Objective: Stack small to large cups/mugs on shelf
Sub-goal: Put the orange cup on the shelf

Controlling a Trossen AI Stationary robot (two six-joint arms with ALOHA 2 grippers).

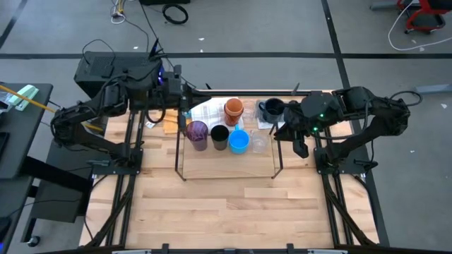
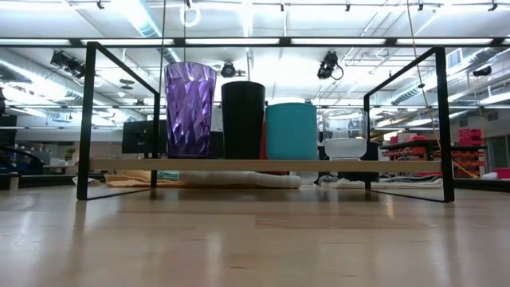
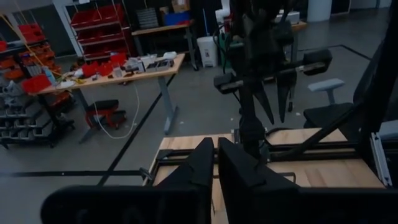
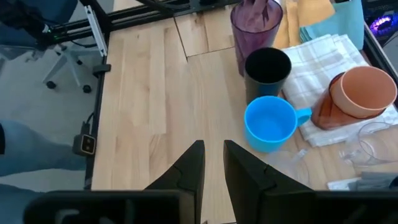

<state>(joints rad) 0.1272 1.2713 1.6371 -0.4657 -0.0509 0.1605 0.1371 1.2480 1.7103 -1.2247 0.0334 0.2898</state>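
The shelf (image 1: 228,175), a low frame of thin black rod with a pale board across it, stood at the middle of the surface (image 1: 233,212), towards its far edge. Four vessels stood upright in a row on it, close side by side. The purple cup (image 1: 197,132), tall and faceted, was at the shelf's left end. Beside it stood the black cup (image 1: 219,135), slightly shorter and plain. Next came the bright blue cup (image 1: 239,140), shorter again, with a small handle. The clear glass (image 1: 258,143) was at the right end and lowest of all. All four looked empty from above.

Behind the row, near the far edge of the surface, two orange cups (image 1: 234,110) sat nested one in the other on a pale checked cloth (image 1: 210,111). To their right was the dark navy mug (image 1: 272,108), handle out to the side. A yellow cloth (image 1: 171,123) lay off the shelf's far-left corner.

The left pincer (image 3: 216,177) was held up over the far-left part of the surface, fingers closed and empty. The right pincer (image 4: 213,169) hovered by the shelf's right end, its fingers a narrow gap apart, holding nothing.
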